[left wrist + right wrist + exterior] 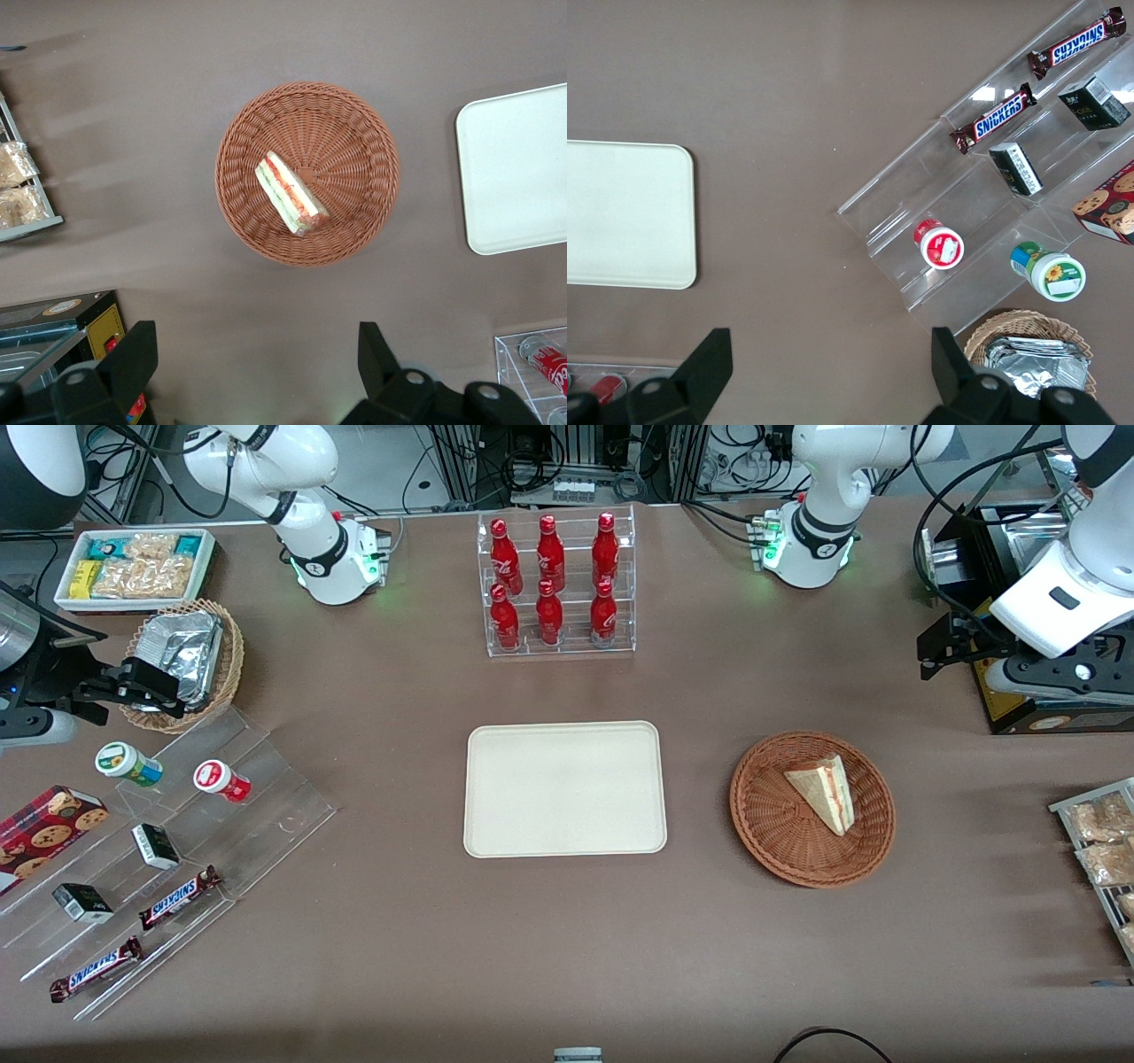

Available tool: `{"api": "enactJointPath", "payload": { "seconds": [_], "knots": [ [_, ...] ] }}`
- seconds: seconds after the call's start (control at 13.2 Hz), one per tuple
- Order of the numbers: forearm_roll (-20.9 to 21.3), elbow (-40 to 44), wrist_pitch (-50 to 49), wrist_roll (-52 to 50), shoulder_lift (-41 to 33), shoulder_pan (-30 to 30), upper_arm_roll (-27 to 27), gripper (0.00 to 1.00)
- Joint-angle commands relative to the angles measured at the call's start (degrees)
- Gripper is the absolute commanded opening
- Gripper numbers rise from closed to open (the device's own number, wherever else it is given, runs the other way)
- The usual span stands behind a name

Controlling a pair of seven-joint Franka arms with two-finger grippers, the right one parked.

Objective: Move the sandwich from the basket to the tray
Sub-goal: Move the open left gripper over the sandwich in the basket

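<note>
Brown worktop (567, 939) carries the basket (780, 833) holding the sandwich (824, 790), with the tray (564, 788) beside it. Spread wide and released, the hand (257, 363) hovers above, the sandwich at its 12 o'clock.

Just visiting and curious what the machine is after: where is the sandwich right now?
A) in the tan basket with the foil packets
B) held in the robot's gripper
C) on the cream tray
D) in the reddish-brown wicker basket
D: the sandwich lies in the reddish-brown wicker basket, while the tray is bare and the open left gripper hangs above the table, holding nothing.
</note>
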Motion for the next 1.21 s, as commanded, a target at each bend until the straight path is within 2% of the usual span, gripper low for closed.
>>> {"api": "enactJointPath", "payload": {
  "seconds": [0.0, 0.23, 0.38, 0.61, 1.14],
  "knots": [
    [0.46, 0.65, -1.13, 1.25, -0.08, 0.55, -0.42, 1.00],
    [-1.03, 0.30, -0.51, 0.82, 0.18, 0.55, -0.33, 1.00],
    [-4.36, -1.71, 0.63, 0.03, 0.71, 0.55, -0.16, 1.00],
    [-4.29, -7.59, 6.93, -4.53, 0.18, 0.55, -0.07, 1.00],
    [-3.94, -24.12, 23.64, -7.43, -2.28, 0.55, 1.07, 1.00]
  ]
}}
